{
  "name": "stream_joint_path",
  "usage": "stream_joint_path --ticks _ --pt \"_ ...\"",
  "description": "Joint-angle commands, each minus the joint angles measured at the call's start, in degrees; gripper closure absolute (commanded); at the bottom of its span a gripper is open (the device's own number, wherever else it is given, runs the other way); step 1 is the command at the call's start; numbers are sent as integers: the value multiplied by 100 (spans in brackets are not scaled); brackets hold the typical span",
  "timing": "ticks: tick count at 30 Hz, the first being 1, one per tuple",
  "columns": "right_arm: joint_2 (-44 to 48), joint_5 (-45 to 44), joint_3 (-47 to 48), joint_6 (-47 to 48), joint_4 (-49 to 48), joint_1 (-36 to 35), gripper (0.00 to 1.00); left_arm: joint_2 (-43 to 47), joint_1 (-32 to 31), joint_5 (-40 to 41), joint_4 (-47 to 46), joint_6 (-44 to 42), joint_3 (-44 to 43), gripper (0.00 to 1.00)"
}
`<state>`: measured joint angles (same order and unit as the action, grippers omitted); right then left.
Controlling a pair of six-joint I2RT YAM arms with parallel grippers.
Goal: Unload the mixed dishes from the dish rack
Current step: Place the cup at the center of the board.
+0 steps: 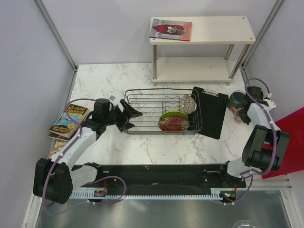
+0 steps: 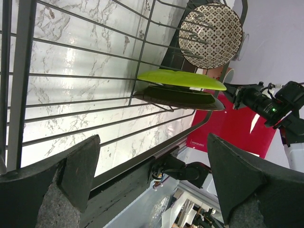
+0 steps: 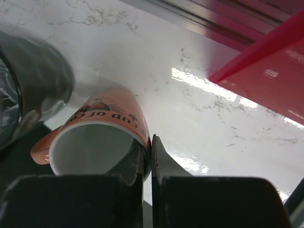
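Pink small ceramic cup [image 3: 102, 126] with dark lettering hangs tilted, its wall pinched in the right claw [image 3: 148, 148]. A dark green-black cup [image 3: 38, 80] sits just left of that claw on the marble tabletop [image 3: 213, 109]. Likely being set down; next, lower and release. The left claw [image 2: 152, 142] gapes wide at the dark wire dish rack [image 2: 21, 80]. Ahead of it stand a lime-green round plate [image 2: 183, 79], a red patterned dish [image 1: 174, 125] and a grey-beige patterned bowl [image 2: 211, 35].
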<state>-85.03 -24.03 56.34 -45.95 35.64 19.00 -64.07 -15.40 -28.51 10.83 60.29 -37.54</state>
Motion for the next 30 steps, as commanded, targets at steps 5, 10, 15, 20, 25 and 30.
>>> stream_joint_path --ticks 5,10,15,20,25,30 --pt "-690 504 422 104 -321 139 98 88 11 4 174 -281 80 1" --pt "-558 663 256 95 -417 130 84 -9 11 -58 156 -281 54 1" --pt "-392 760 80 78 -461 130 69 -18 2 -128 165 -307 71 1" --pt "-391 742 -158 78 -505 147 68 -9 10 -190 156 -308 133 1" --pt "-224 874 -369 51 -645 165 68 44 11 -207 165 -325 159 1" --pt "-163 1049 -334 51 -690 218 100 27 11 -225 156 -325 168 1"
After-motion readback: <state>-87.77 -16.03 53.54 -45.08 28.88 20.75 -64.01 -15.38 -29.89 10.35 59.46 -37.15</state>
